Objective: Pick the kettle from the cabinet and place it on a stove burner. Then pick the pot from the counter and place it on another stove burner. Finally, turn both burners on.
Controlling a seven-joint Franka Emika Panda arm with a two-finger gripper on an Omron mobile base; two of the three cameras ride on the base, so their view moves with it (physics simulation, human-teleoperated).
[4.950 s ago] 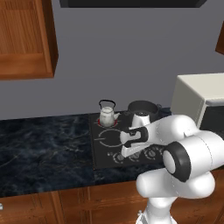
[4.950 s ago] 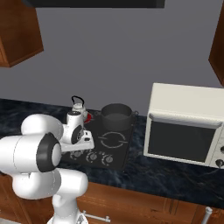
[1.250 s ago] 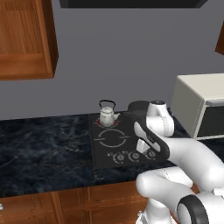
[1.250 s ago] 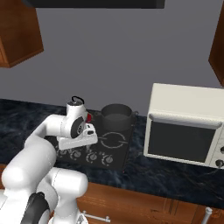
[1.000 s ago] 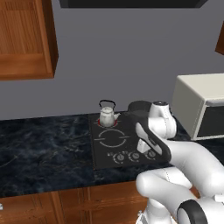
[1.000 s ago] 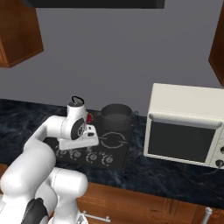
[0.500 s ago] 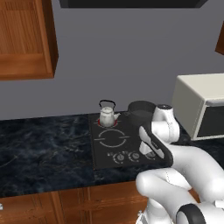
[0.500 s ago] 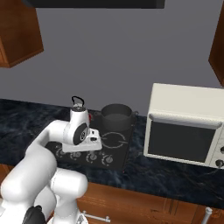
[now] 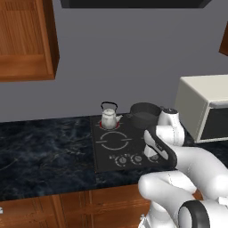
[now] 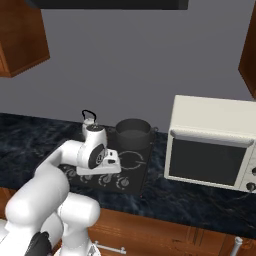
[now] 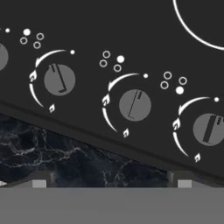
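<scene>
Cooktop [image 9: 111,153] serves as reference: one kettle [image 9: 108,119] stands on its rear left burner, one pot [image 9: 144,115] on its rear right burner, just beside the kettle. Two further ring burners lie in front, bare. One gripper [image 11: 109,183] hovers over the cooktop's front edge, jaws spread wide, gripping nothing. Three full knobs [image 11: 134,105] appear in the hand view, beside the counter [image 11: 78,155].
</scene>
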